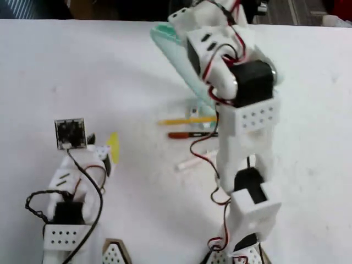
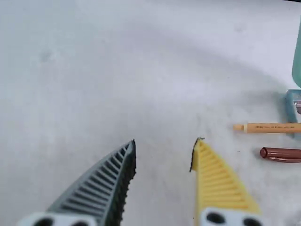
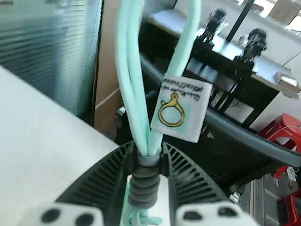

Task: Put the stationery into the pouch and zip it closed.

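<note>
My right gripper [image 3: 148, 153] is shut on the mint green pouch [image 3: 136, 84], pinching its bundled cords beside a white tag [image 3: 181, 108]. From above, the pouch [image 1: 179, 55] hangs tilted off the table at the far side under the right gripper [image 1: 184, 25]. Just nearer than the pouch lie a yellow pen [image 1: 187, 120], a red-brown pen [image 1: 190, 135] and a white stick [image 1: 192, 162], with a small blue item [image 1: 195, 113] beside them. My left gripper [image 2: 164, 150] is open over bare table, left of the pens [image 2: 268, 127], with nothing between its fingers. From above it [image 1: 113, 146] sits at the near left.
The right arm [image 1: 247, 126] stretches across the table's right half and hides part of the stationery. The table's far edge [image 1: 82, 21] runs along the top. A chair and desks stand in the room beyond it.
</note>
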